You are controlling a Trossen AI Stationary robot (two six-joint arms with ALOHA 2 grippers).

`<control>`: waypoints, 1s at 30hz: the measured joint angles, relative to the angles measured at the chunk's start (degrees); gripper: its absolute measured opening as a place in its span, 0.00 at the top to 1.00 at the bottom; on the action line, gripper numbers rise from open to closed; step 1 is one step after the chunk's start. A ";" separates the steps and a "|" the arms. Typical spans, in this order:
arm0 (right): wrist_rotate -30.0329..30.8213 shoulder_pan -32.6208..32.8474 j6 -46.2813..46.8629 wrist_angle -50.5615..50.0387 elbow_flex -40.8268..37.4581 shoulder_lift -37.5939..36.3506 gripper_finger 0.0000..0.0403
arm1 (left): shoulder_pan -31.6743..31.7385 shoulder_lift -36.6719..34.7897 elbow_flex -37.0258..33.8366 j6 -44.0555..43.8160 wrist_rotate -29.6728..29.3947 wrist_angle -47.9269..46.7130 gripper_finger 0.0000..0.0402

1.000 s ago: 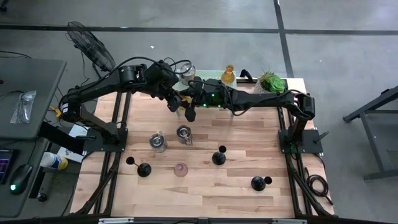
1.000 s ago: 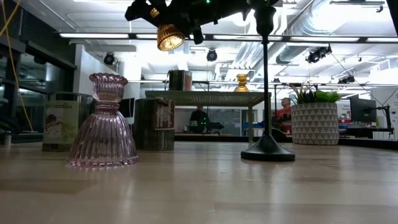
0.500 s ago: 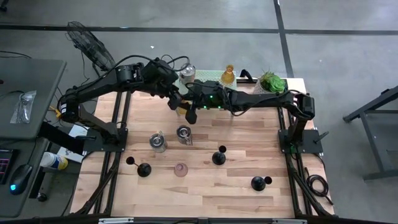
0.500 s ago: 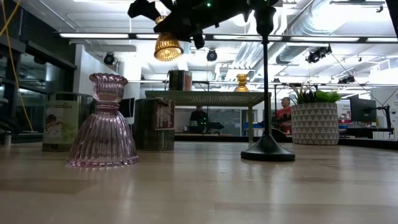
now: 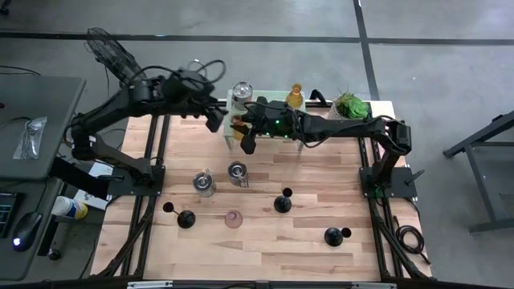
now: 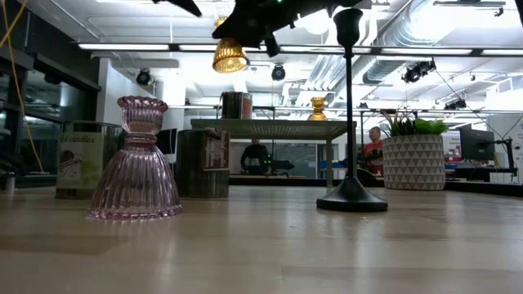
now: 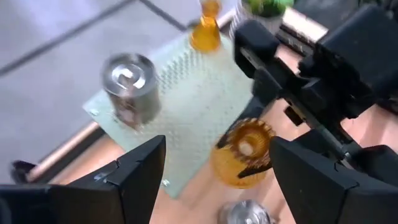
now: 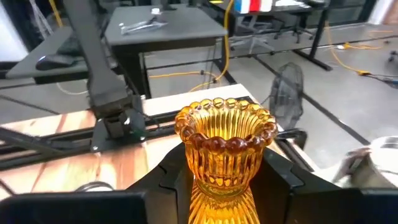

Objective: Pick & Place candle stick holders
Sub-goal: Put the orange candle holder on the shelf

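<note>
My right gripper was pinching the amber glass holder between its two fingers, held upright and raised clear of the table, at the front-left corner of the pale green rack. In the high view the same holder sat at the tip of my right arm, just beside the rack's edge. In the low view it hung well above the tabletop.

My left gripper stood with its fingers spread apart and nothing between them, drawn back near the table's far-left edge, just apart from the right gripper.

On the rack stood a silver metal cup at its left end and a second amber holder at its far edge. The green plant stood at the table's far-right corner.

On the wooden table remained two silver cups and near the middle, a pale pink glass holder towards the near edge, and three black sticks: one at the near-left, one at the centre, one at the near-right.
</note>
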 joint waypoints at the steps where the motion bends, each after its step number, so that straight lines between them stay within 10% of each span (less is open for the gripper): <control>1: 0.34 -0.18 0.44 -1.11 0.04 -0.70 0.72 | 0.00 -0.89 0.14 0.09 -0.92 0.15 0.30; 14: 4.09 -3.38 5.20 -9.17 -4.84 -10.51 0.72 | -0.03 -13.65 -12.78 -0.78 -6.82 1.63 0.30; 30: 24.09 -0.67 14.22 -0.74 -21.95 -17.45 0.72 | -0.03 -23.02 -32.18 -0.40 -4.59 18.29 0.30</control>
